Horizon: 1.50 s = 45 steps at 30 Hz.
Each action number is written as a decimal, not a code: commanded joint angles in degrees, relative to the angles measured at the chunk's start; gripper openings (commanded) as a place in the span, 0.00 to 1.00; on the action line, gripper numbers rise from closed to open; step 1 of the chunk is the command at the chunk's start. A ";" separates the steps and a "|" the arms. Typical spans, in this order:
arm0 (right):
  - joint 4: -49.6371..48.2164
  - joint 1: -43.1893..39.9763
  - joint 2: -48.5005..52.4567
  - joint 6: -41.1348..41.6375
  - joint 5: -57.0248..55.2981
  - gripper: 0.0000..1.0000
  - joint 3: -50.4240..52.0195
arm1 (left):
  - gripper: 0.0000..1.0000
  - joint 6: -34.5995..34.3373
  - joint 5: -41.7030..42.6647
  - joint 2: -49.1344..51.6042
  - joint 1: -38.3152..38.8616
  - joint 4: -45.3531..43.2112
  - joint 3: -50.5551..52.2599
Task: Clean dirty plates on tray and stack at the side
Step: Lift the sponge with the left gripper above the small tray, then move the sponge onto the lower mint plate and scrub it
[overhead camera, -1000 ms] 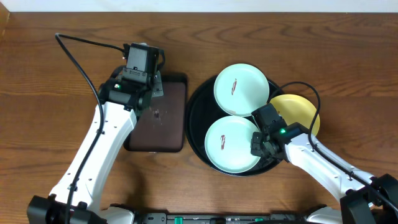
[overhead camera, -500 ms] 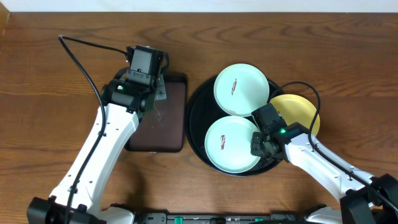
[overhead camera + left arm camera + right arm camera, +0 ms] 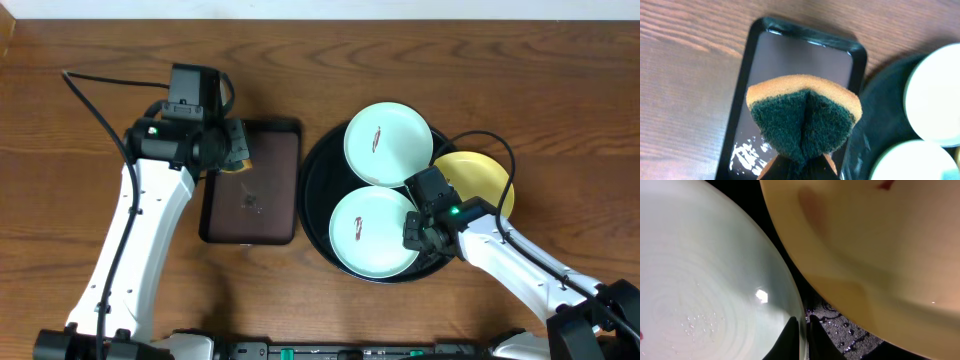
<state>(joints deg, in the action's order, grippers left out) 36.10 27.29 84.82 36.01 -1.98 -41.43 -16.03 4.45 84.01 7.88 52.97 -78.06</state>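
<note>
Three plates lie on the round black tray: a mint plate at the back with a dark smear, a mint plate at the front with a smear, and a yellow plate on the right, half over the rim. My left gripper is shut on a folded green and yellow sponge, held above the brown rectangular tray. My right gripper is shut on the rim of the front mint plate; the yellow plate lies right beside it.
The dark brown rectangular tray lies left of the round tray, with white foam on its near end. Bare wooden table surrounds both trays. The left arm's cable arcs over the far left.
My left gripper has turned, keeping the sponge above the brown tray. The right arm and the plates have not moved.
</note>
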 commanded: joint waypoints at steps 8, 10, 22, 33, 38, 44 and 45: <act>-0.09 1.31 0.22 -0.09 -0.59 0.02 0.42 | 0.07 2.95 1.57 8.72 -0.09 4.02 -5.29; -0.09 1.31 0.22 -0.09 -0.57 0.01 0.42 | 0.07 2.93 1.64 9.68 0.02 5.27 -5.27; -0.15 1.31 0.22 -0.09 -0.59 0.01 0.42 | 0.07 4.76 -1.88 10.19 9.29 5.20 2.05; -0.07 1.31 0.22 -0.09 -0.57 0.01 0.42 | 0.07 -5.35 -1.88 10.21 25.75 -1.66 3.87; -0.07 1.31 0.22 -0.09 -0.57 0.01 0.42 | 0.08 -8.76 -1.88 10.29 32.22 -6.73 7.39; 0.35 1.31 0.22 -0.09 -0.57 0.01 0.42 | 0.07 -10.67 -2.32 10.75 36.26 -11.52 10.34; 0.59 1.31 0.22 -0.07 -0.57 0.01 0.42 | 0.07 -10.99 -2.25 11.17 36.26 -11.47 10.34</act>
<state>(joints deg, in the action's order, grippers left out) 36.10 27.29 84.82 35.99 -1.96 -41.43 -24.43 3.46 94.30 44.01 41.74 -68.25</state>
